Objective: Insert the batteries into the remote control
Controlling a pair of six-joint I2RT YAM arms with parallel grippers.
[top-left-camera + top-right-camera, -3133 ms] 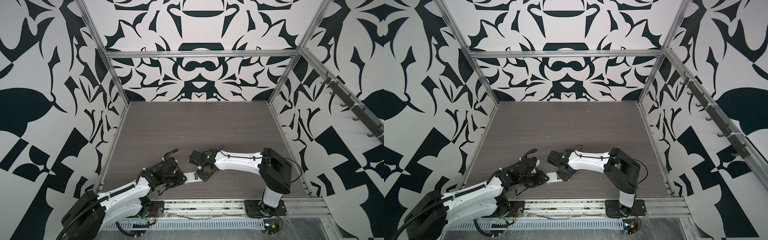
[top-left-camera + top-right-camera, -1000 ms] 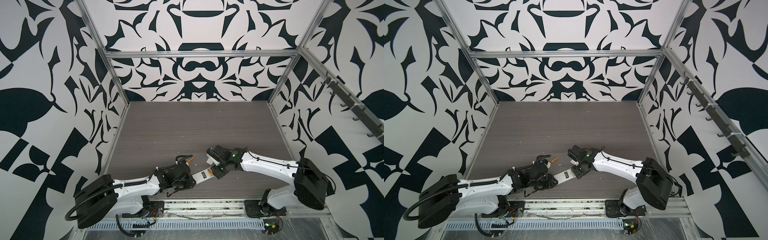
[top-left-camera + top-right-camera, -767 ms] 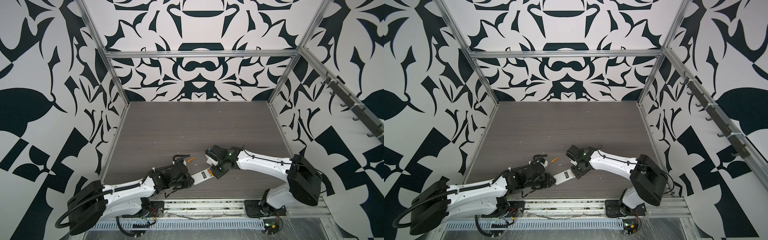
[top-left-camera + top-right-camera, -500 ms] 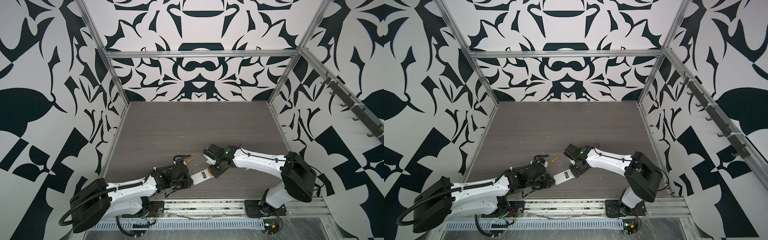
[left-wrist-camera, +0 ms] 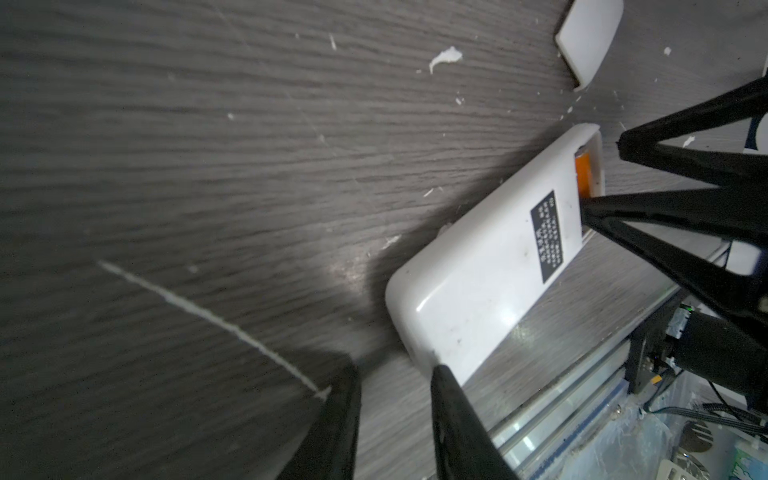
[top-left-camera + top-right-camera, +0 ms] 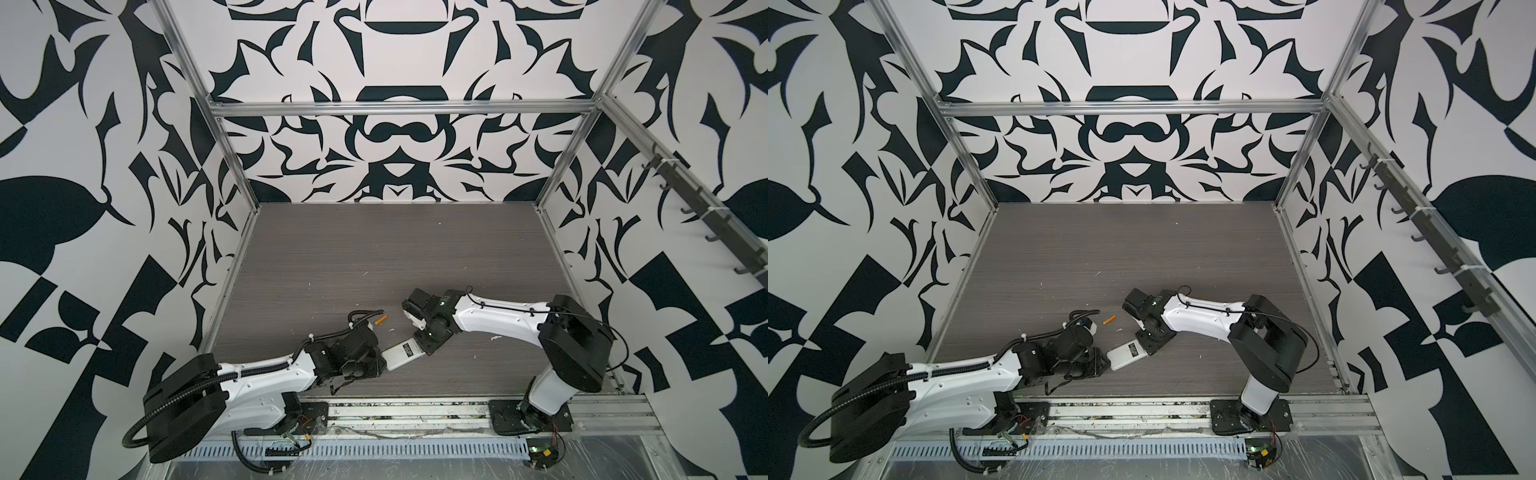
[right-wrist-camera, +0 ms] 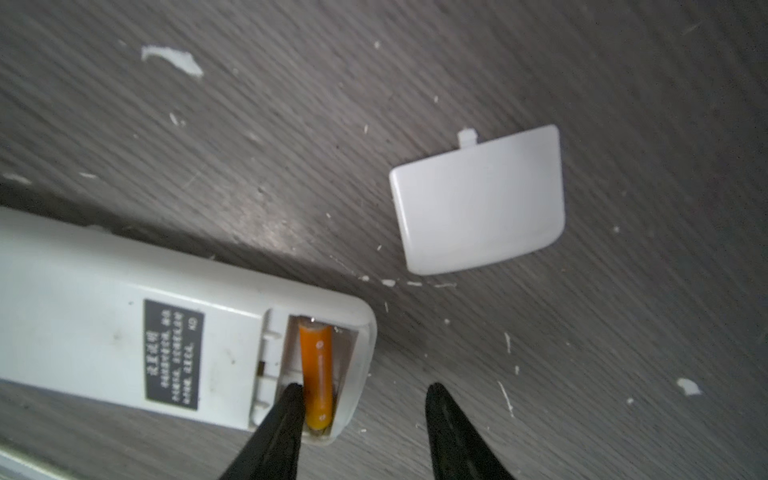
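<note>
Orange battery [image 7: 318,370] sits in the remote control [image 7: 124,328] — a second battery [image 6: 381,320] lies loose, near the remote. Right gripper [image 7: 361,399] open, one finger touching the seated battery; left gripper [image 5: 395,382] open, holding nothing, beside the remote.

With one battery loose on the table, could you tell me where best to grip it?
Grip the loose battery at its orange middle, probably from straight above, jaws crosswise to its length: it lies flat on the table, apart from the remote control.
</note>
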